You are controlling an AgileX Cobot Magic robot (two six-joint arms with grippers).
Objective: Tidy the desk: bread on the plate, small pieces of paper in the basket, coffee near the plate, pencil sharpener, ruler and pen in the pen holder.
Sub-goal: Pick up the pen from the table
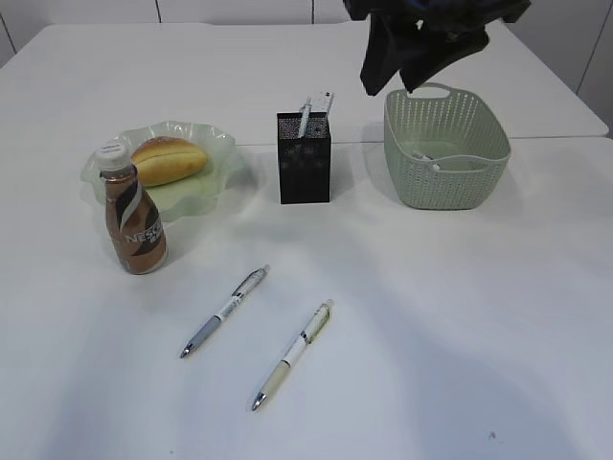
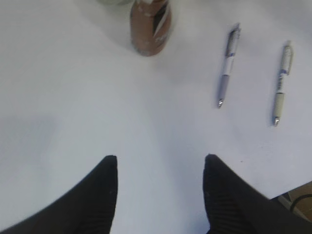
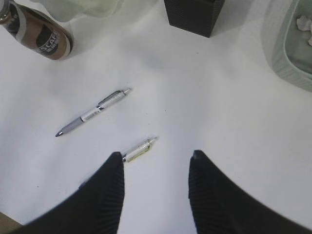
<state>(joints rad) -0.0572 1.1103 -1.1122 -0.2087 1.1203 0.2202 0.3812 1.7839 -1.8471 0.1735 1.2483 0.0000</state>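
Bread [image 1: 169,159] lies on the green plate [image 1: 218,180]. A coffee bottle [image 1: 134,216] stands just in front of the plate. A black mesh pen holder [image 1: 305,163] holds a white ruler-like item [image 1: 316,110]. Two pens lie on the table: a grey-blue one [image 1: 225,310] and a pale green one [image 1: 293,354]. My right gripper [image 1: 391,84] hangs open and empty high over the table in front of the green basket [image 1: 450,196], with paper pieces [image 1: 426,158] inside. In the right wrist view its jaws [image 3: 156,155] frame bare table beside the green pen [image 3: 140,148]. My left gripper [image 2: 161,158] is open and empty over bare table. No pencil sharpener shows.
The left wrist view shows the bottle [image 2: 150,29] and both pens [image 2: 227,66] [image 2: 282,83] ahead. The right wrist view shows the pen holder [image 3: 194,14], basket [image 3: 287,53] and bottle [image 3: 41,31]. A table seam runs behind the holder.
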